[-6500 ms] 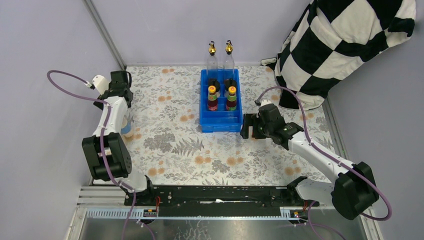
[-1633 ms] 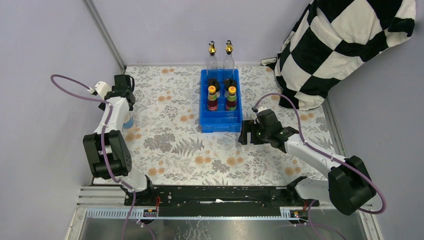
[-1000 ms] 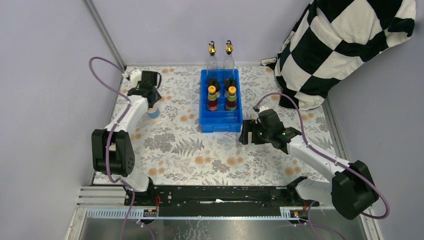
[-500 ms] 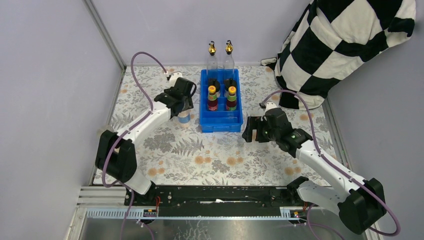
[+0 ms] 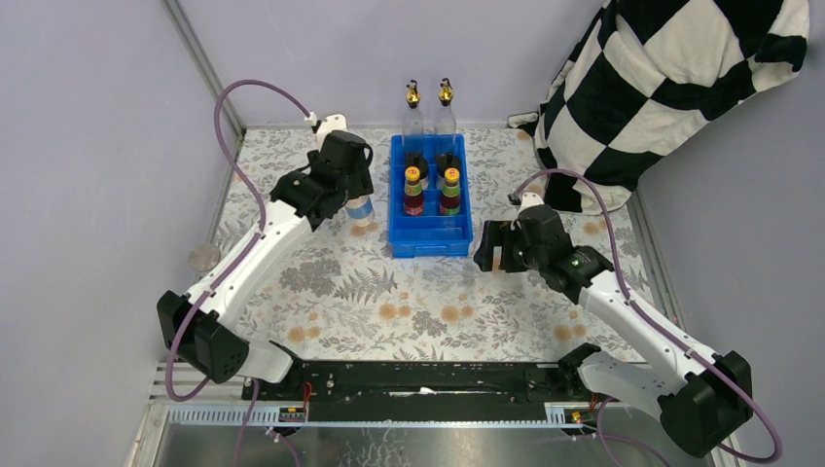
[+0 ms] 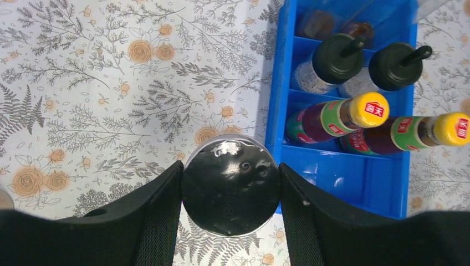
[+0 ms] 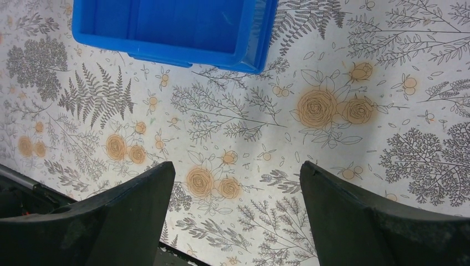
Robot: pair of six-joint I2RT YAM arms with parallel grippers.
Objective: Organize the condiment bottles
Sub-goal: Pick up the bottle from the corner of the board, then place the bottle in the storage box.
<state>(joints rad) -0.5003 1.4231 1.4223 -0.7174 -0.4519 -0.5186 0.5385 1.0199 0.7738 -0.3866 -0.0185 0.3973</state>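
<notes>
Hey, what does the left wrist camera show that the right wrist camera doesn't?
Only the left wrist view: the left gripper shut on a shiny-lidded jar, plus two black-capped bottles and two yellow-capped sauce bottles standing in their compartments. Only the right wrist view: the right gripper, open and holding nothing. Both: the blue tray and the floral tablecloth.

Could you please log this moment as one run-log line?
left gripper: shut on black-lidded jar beside blue tray | right gripper: open, empty, near tray corner | jar not yet in tray
</notes>
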